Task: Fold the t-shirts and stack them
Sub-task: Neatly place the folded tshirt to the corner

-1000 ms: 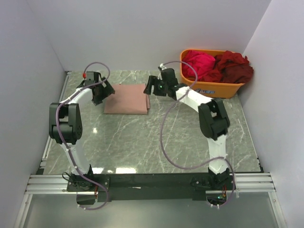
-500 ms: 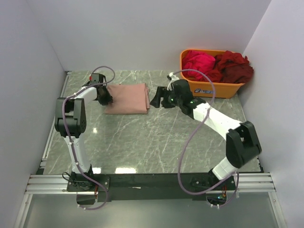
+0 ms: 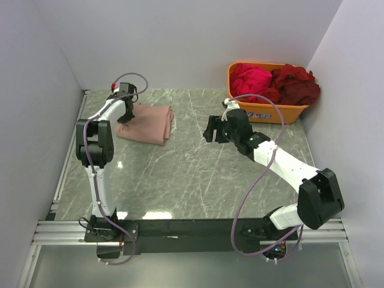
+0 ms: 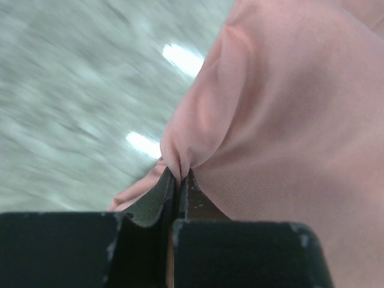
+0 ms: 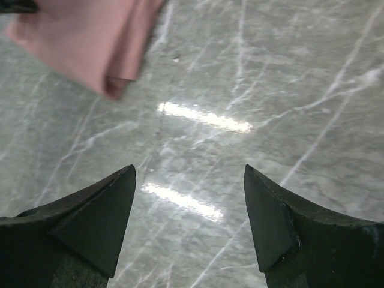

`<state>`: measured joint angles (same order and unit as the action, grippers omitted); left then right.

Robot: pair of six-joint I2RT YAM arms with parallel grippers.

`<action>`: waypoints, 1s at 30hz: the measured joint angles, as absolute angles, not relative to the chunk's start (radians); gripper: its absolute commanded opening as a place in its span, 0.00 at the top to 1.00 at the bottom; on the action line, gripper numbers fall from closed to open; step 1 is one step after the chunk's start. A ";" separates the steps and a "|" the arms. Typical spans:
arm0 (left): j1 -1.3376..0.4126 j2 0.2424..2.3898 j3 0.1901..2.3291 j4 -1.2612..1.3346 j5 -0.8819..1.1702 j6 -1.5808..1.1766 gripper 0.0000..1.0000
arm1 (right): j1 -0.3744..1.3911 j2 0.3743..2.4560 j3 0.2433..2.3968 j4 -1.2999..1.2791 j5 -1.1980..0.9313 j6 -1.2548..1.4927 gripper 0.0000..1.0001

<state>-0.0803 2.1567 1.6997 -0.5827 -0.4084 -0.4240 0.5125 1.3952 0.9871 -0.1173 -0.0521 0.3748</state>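
Left end effector (image 4: 179,178) pinches folded pink t-shirt (image 3: 147,123) edge; right end effector (image 5: 189,180) spread, empty. Best dragged low, slowly, preserving folds.

An orange tub (image 3: 264,113) stood at the far right corner of the table (image 3: 198,174) — grey marble, white-veined, glinting with light — and a metal rail (image 3: 54,231) ran along its near edge.

Pink t-shirt (image 3: 147,123): folded, table's 11 o'clock.
Left gripper (image 3: 125,114): at its 9 o'clock edge.
Right gripper (image 3: 210,129): its 3 o'clock, apart.
Orange tub (image 3: 289,111): table's 1 o'clock.
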 measured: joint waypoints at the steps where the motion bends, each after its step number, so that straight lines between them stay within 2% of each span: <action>1: -0.074 2.167 1.719 -0.586 -0.437 -0.402 0.99 | 0.513 1.395 0.987 -0.122 -0.041 0.371 0.21; 13: 0.051 2.228 1.855 -0.594 -0.602 -0.245 0.99 | 0.512 1.356 0.973 -0.146 0.064 0.346 0.21; 24: 0.184 2.270 1.953 -0.612 -0.617 -0.240 0.97 | 0.507 1.280 0.949 -0.166 0.136 0.347 0.20; 26: 0.192 2.288 1.998 -0.630 -0.619 -0.230 0.87 | 0.506 1.269 0.944 -0.176 0.148 0.349 0.20; 28: 0.193 2.308 2.045 -0.643 -0.625 -0.220 0.64 | 0.506 1.256 0.941 -0.187 0.156 0.350 0.19; 29: 0.193 2.317 2.067 -0.662 -0.626 -0.219 0.47 | 0.505 1.248 0.941 -0.191 0.159 0.350 0.19; 30: 0.193 2.322 2.091 -0.682 -0.625 -0.222 0.19 | 0.505 1.242 0.941 -0.192 0.159 0.350 0.18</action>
<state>0.1928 2.3222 2.0907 -0.6823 -0.6250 -0.2218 0.5053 1.2419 0.9409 -0.1925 0.1589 0.3504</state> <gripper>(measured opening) 0.451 0.807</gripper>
